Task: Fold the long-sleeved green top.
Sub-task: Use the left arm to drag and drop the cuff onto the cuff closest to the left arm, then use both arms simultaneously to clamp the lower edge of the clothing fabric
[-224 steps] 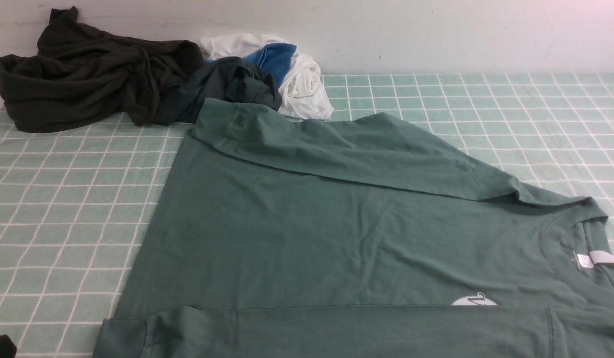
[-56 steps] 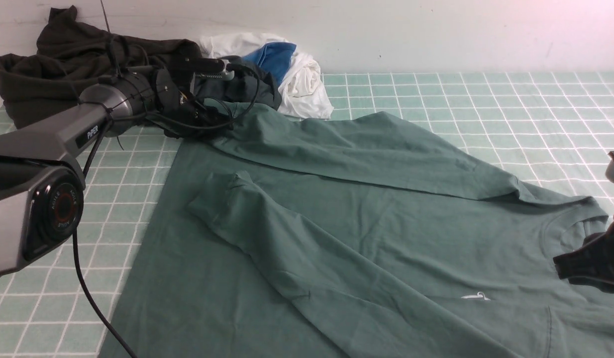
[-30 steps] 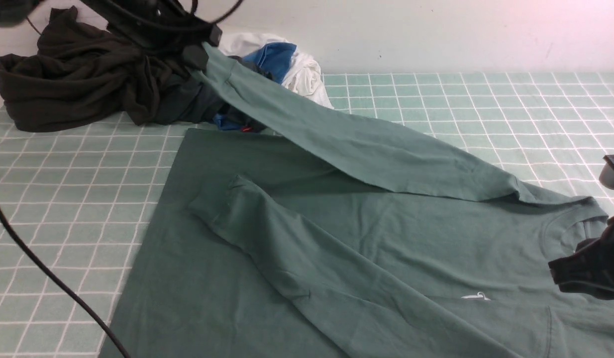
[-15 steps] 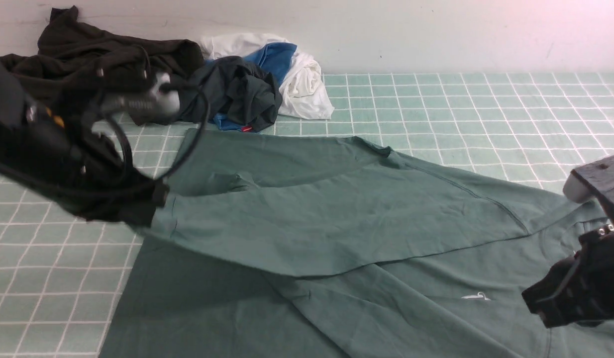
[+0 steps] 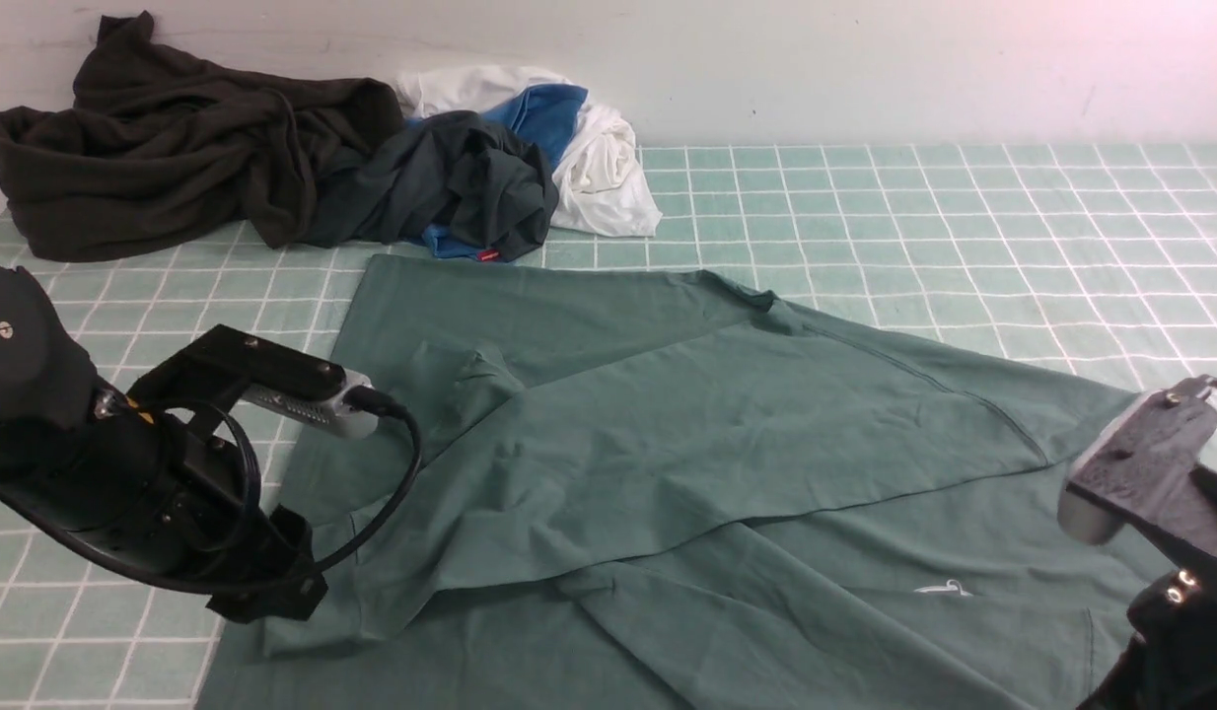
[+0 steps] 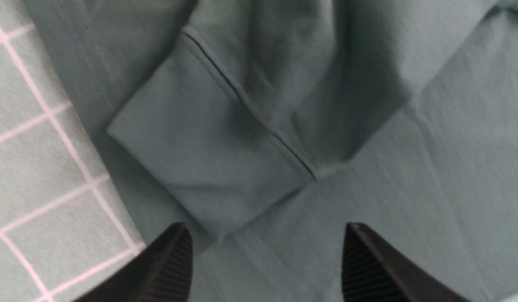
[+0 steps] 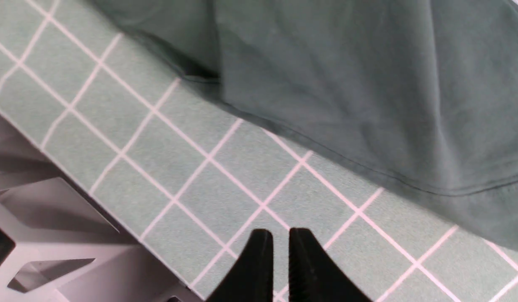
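The green long-sleeved top (image 5: 687, 434) lies flat on the checked cloth, with one sleeve laid slantwise across its body. That sleeve's cuff (image 6: 200, 167) rests on the body near the hem. My left gripper (image 6: 265, 251) hangs just above the fabric beside the cuff, jaws wide apart and empty; in the front view the left gripper (image 5: 273, 592) is at the near left. A small white logo (image 5: 942, 589) shows on the chest. My right gripper (image 7: 280, 243) is shut and empty over bare cloth, just off the top's edge (image 7: 368, 163). The right arm (image 5: 1141, 473) stands at the near right.
A heap of clothes lies at the back left: a dark olive-brown garment (image 5: 155, 148), a dark green-black one (image 5: 451, 187), and white and blue pieces (image 5: 589, 148). A wall runs behind. The table's edge and grey frame (image 7: 53, 235) lie close to the right gripper.
My left gripper carried the far sleeve across the body to the near left, then opened and let the cuff go. The right arm drew back towards the near right edge.
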You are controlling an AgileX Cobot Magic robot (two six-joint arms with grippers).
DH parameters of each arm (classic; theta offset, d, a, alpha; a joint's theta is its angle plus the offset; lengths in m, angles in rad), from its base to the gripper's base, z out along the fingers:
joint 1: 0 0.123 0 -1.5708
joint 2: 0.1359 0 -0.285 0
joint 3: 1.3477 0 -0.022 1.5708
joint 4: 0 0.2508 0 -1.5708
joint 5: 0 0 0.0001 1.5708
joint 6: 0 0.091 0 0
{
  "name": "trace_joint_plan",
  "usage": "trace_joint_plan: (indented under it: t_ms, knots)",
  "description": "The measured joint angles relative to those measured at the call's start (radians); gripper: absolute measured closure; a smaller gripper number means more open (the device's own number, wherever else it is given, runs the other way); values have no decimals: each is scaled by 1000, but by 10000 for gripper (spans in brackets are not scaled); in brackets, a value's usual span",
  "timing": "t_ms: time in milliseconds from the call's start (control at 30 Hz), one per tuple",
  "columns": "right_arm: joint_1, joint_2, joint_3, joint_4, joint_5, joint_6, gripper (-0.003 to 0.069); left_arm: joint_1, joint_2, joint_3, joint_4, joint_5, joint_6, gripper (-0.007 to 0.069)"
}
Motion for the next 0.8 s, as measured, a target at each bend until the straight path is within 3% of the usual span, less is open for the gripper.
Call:
trace_joint_plan:
  t_ms: [167,200,300,400,533,800]
  knots:
    - [47,-67,-1,0,5,2,609,-146,-12,9,79,121,14,94]
    - [52,-81,-1,0,8,2,609,-230,-13,39,124,149,17,103]
    - [53,-92,-1,-5,11,2,609,-385,-13,139,235,142,24,137]
    - [53,-93,-1,-5,11,2,609,-463,-13,224,342,62,29,162]
    - [55,-93,-1,-5,11,2,609,-485,-13,328,462,-126,0,198]
    - [55,-93,-1,-6,11,1,609,-487,-18,339,545,-206,-115,252]
